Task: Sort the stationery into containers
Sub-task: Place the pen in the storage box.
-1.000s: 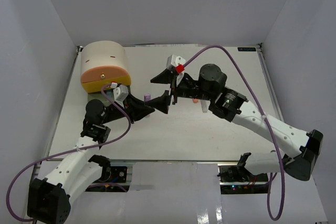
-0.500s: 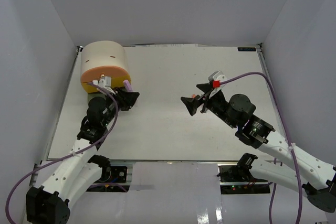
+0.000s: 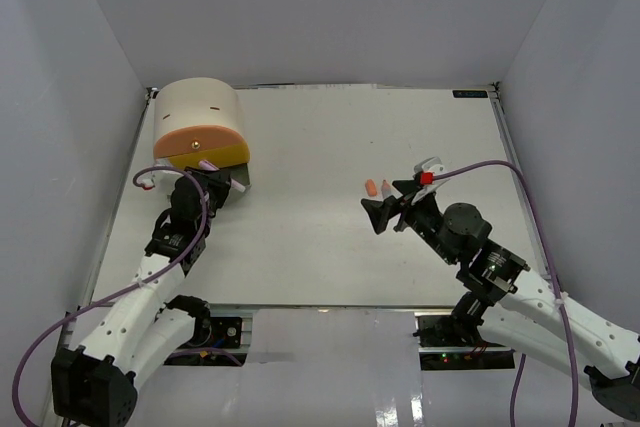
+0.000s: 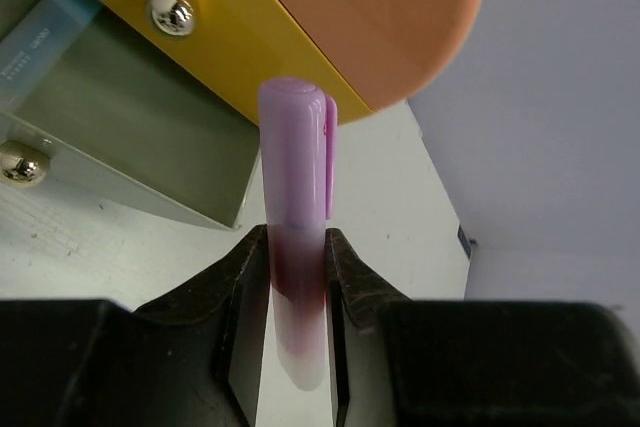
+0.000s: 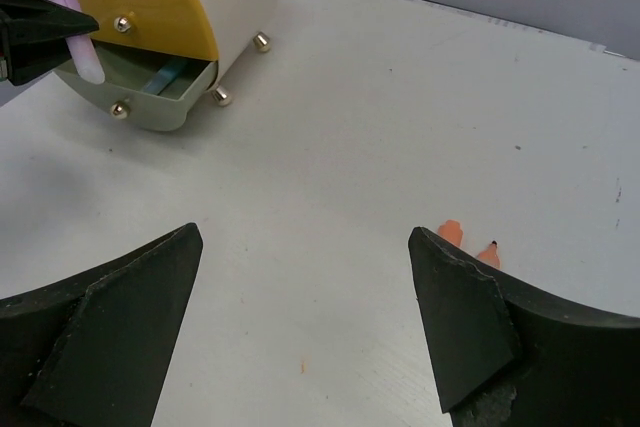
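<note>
Left gripper (image 4: 297, 252) has swung to the open grey drawer (image 4: 140, 147), clamped on purple pen (image 4: 295, 147); right gripper (image 5: 305, 245) pulled back, jaws apart, near orange bits (image 5: 450, 235).

Nothing legible; small print on the blue pen (image 4: 45, 32) is blurred

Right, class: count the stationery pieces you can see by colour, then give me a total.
purple pen: 1
blue pen: 1
orange pieces: 2
Total: 4
</note>
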Robot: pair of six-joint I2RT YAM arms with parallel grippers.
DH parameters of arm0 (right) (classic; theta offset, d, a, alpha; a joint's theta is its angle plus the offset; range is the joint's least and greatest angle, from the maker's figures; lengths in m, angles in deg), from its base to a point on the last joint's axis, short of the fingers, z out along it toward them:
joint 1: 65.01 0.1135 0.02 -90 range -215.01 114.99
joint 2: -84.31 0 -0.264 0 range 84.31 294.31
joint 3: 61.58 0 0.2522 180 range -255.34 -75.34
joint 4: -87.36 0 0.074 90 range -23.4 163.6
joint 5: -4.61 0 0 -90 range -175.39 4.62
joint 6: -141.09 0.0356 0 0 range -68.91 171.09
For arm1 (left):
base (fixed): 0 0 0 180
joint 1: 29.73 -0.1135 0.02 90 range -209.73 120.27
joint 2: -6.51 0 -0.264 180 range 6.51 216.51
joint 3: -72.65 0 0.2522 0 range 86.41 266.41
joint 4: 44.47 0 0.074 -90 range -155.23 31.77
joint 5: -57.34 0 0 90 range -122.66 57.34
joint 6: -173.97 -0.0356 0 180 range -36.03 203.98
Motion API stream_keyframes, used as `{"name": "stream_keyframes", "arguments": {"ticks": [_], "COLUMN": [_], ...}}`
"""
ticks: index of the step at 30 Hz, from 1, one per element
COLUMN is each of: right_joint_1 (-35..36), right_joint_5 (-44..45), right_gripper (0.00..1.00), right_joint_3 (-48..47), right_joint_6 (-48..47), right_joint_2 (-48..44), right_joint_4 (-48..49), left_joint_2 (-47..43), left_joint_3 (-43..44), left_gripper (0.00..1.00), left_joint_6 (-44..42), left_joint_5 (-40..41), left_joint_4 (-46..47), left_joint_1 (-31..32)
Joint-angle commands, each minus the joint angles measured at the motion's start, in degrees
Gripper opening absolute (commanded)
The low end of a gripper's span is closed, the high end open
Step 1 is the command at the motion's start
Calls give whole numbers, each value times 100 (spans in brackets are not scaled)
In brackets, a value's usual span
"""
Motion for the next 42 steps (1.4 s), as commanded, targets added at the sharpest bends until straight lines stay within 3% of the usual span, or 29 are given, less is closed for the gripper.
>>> {"name": "stream_keyframes", "arguments": {"ticks": [1,23,30,36,42], "right_joint_1": [-15,-15,-15,-15,-15], "right_joint_5": [144,206,153,144,135], "right_gripper": [90,90,90,90,90], "right_joint_3": [97,457,484,501,545], "right_joint_6": [106,45,80,106,124], "right_joint_2": [-192,-526,-518,-544,-544], "right_joint_4": [106,-105,-140,-184,-202], "left_joint_2": [67,1060,1306,1350,1342], "left_joint_3": [74,-305,-287,-243,-190], "left_gripper": [31,31,39,52,55], "left_joint_6": [685,1986,2065,2083,2083], "left_joint_5": [651,678,519,484,362], "left_joint_4": [41,684,737,763,684], "left_joint_1": [-90,-811,-926,-978,-1031]}}
